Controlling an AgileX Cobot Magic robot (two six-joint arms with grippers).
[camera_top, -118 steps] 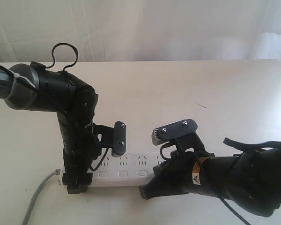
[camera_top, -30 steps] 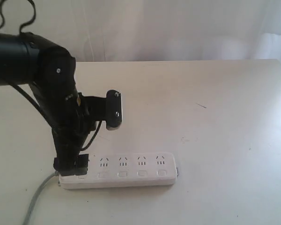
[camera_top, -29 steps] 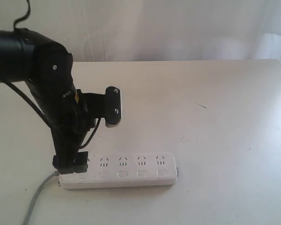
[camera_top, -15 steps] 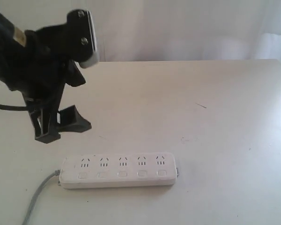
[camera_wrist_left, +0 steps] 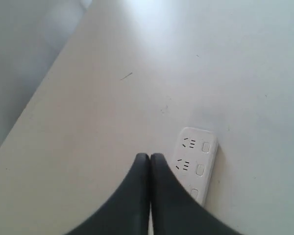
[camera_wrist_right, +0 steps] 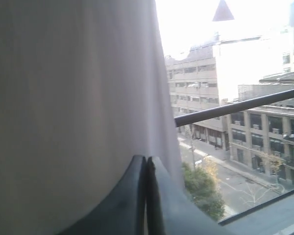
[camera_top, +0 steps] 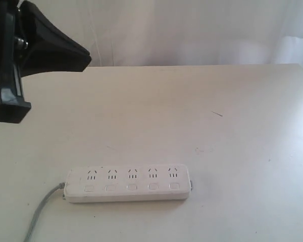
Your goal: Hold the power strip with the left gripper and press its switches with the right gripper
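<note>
The white power strip lies flat near the table's front edge, with its grey cord trailing off to the left. Its five switches run in a row below the sockets, and nothing touches them. My left arm hangs high at the top left, well clear of the strip. In the left wrist view my left gripper is shut and holds nothing; the strip's end with three buttons lies below it. My right gripper is shut, holds nothing and faces a window.
A white curtain hangs behind the table's far edge. A small dark mark sits on the tabletop to the right. The right wrist view shows only curtain and buildings outside.
My left gripper has lifted off the strip's left end and risen to the top left. The right arm, earlier at the strip's right end, has left the exterior view. The strip has stayed put.
</note>
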